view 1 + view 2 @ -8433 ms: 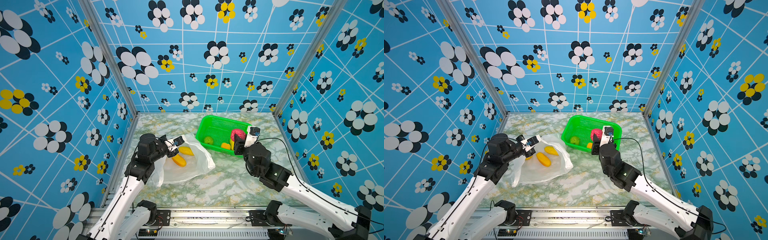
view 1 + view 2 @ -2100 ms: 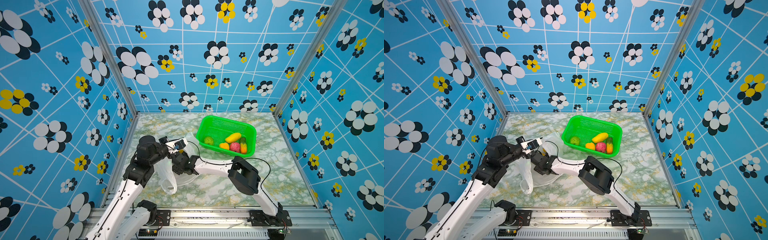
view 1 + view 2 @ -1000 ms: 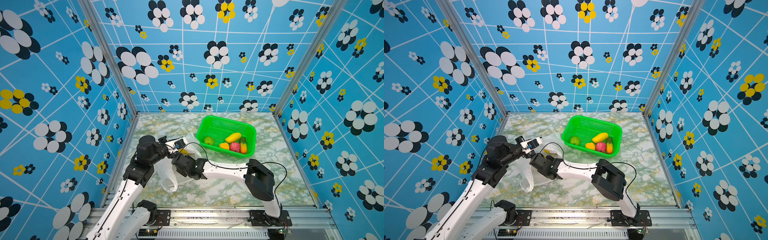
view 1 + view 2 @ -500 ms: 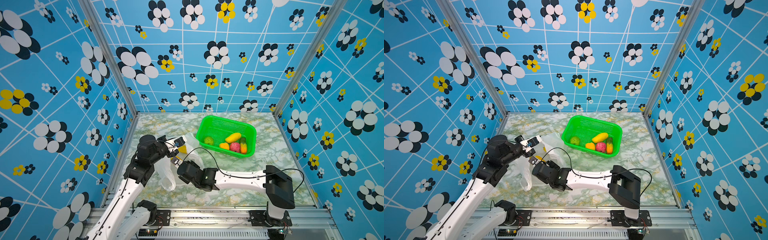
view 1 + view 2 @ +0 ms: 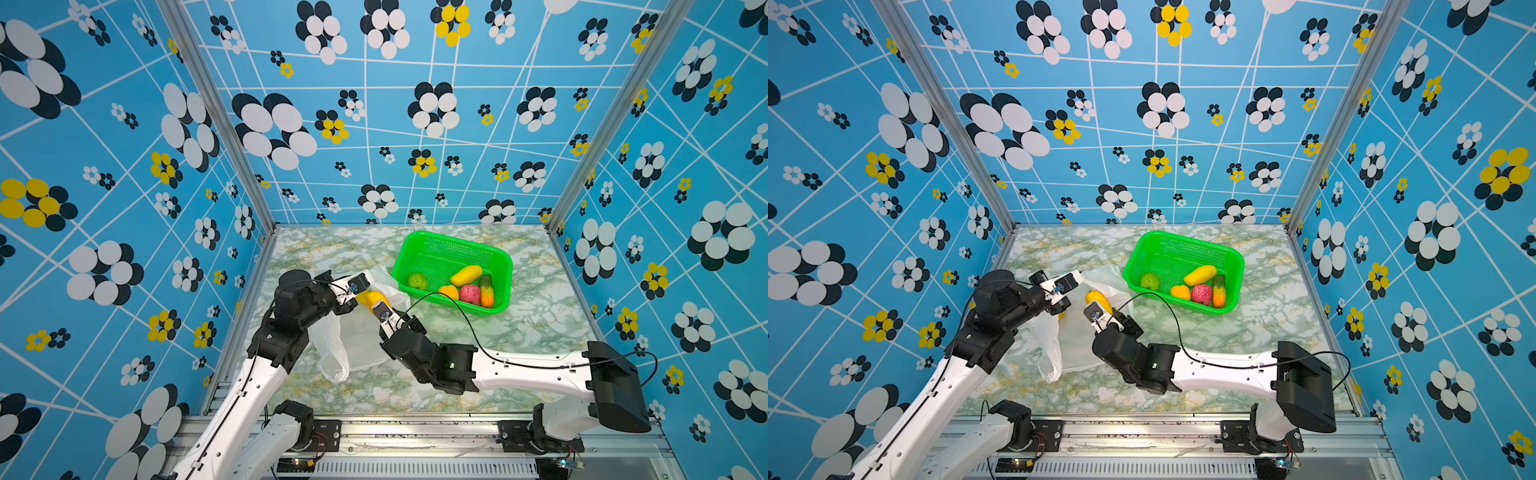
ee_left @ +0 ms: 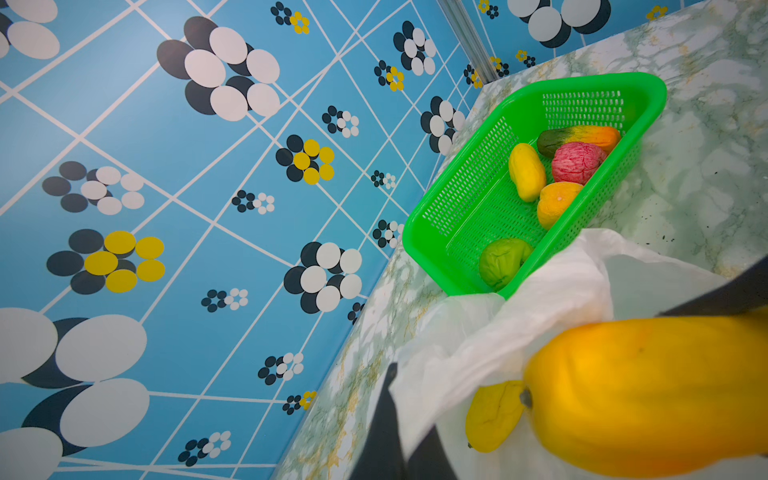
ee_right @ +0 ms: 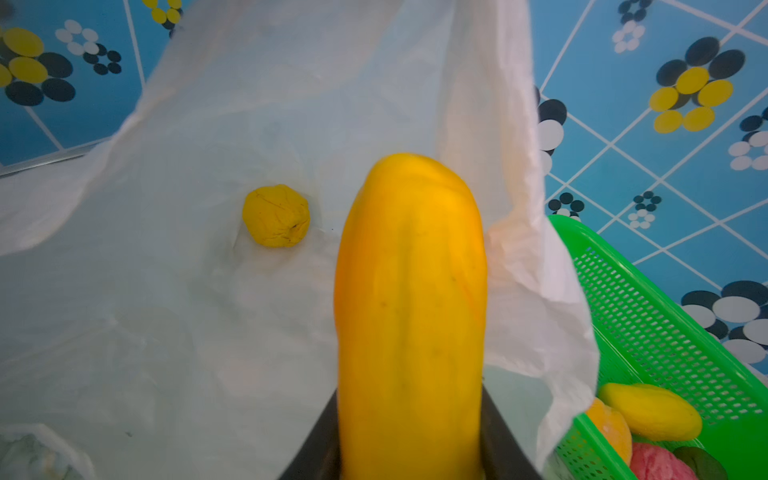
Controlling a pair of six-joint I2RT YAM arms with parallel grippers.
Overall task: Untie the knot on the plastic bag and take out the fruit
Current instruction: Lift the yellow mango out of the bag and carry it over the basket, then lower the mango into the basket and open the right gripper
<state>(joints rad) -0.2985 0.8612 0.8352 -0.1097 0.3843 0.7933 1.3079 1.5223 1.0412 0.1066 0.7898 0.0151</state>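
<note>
Plastic bag [image 5: 359, 343] lies crumpled on the marble table [image 5: 540, 332], just beside the green basket [image 5: 457, 242], with its mouth open twd the right arm. Knot: no tie visible anywhere. One loop handle [image 5: 332, 361] hangs slack on the left arm's side, so the untying looks done.

Left gripper [image 5: 353, 288] is closed tight, pinching the bag's upper rim and holding it raised. That is prob. to prop the mouth open so the other arm can work inside w/o dragging the film.

Right gripper [image 5: 384, 312] reaches in from the near side, jaws part-closed round a long yellow-orange fruit [image 7: 409, 311]. The right wrist view shows it clamped lengthwise btw both jaws, tip pointing fwd. It sits at the bag's mouth, clear of the film below and not yet over the basket.

A small yellow fruit [image 7: 276, 216] rests on the bag's inner floor, apart from the held one.

The basket holds five pcs:
- green round fruit [image 6: 503, 262]
- yellow fruit [image 6: 527, 170]
- orange fruit [image 6: 557, 203]
- pink-red fruit [image 6: 577, 162]
- green-orange fruit [image 6: 577, 137]

Judged step: carrying the held fruit across to the basket, with at least one more left in the bag. Main risk is the raised flap on the basket side, which could snag the fruit on its way over.
</note>
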